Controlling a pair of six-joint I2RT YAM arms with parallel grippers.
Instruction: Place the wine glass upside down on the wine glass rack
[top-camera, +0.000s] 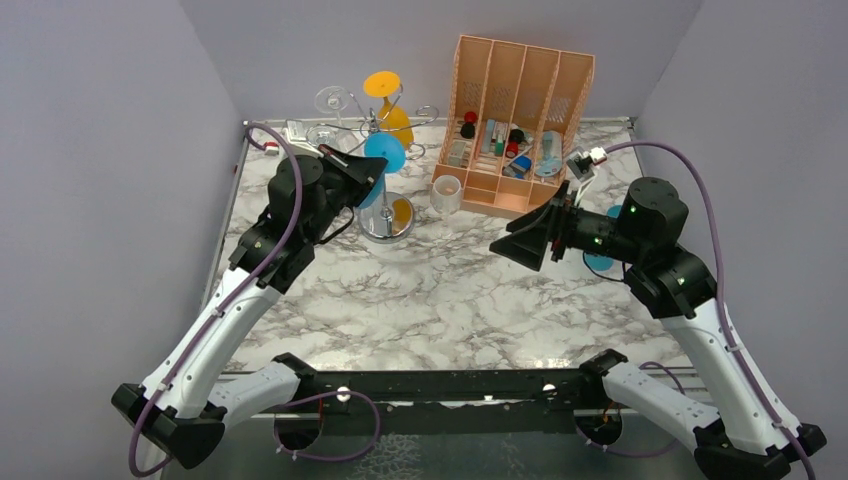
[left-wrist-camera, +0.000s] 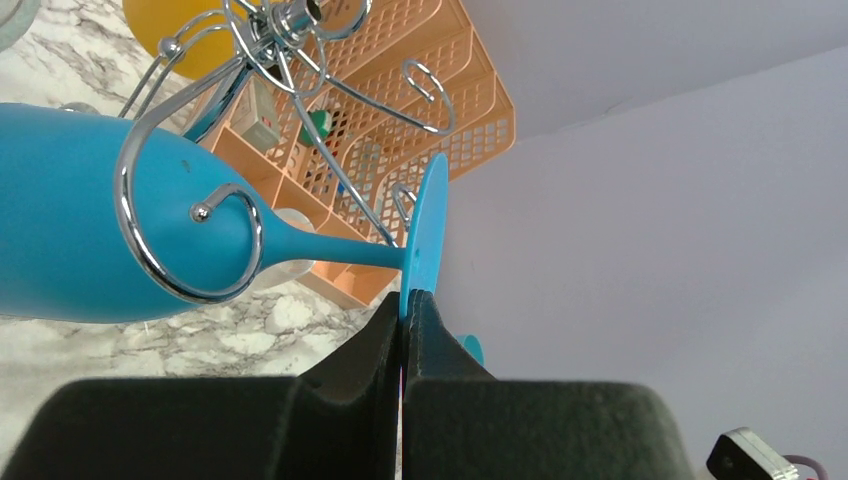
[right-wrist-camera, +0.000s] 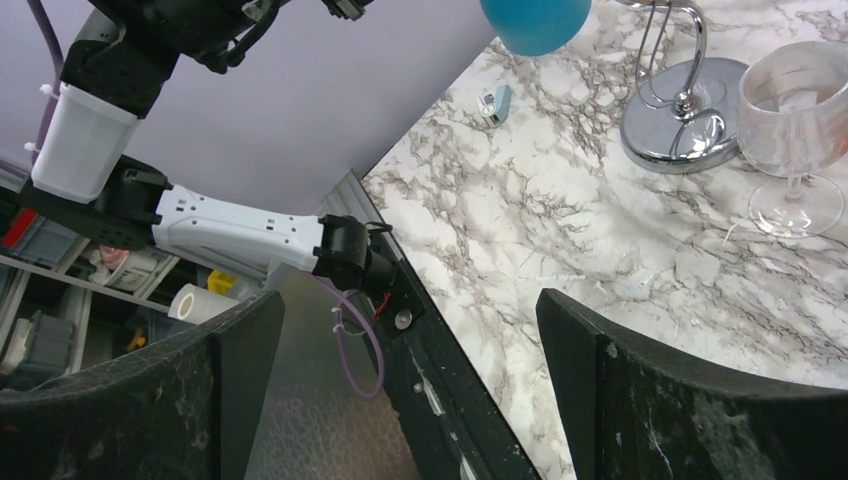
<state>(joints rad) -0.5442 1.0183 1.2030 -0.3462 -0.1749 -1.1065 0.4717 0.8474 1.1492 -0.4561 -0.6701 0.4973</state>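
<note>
The left gripper (left-wrist-camera: 404, 303) was clamped on the foot of the blue glass (left-wrist-camera: 60, 220) at the rack (right-wrist-camera: 665, 145); the right gripper (right-wrist-camera: 410, 325) stood wide apart, empty.

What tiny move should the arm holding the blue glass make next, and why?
Probably nudge the blue wine glass so its stem slides between the wires of the wine glass rack. The left gripper is shut on the rim of the glass's foot, and the stem lies right by a scroll arm, but whether the foot rests on the wires I cannot tell.
</note>
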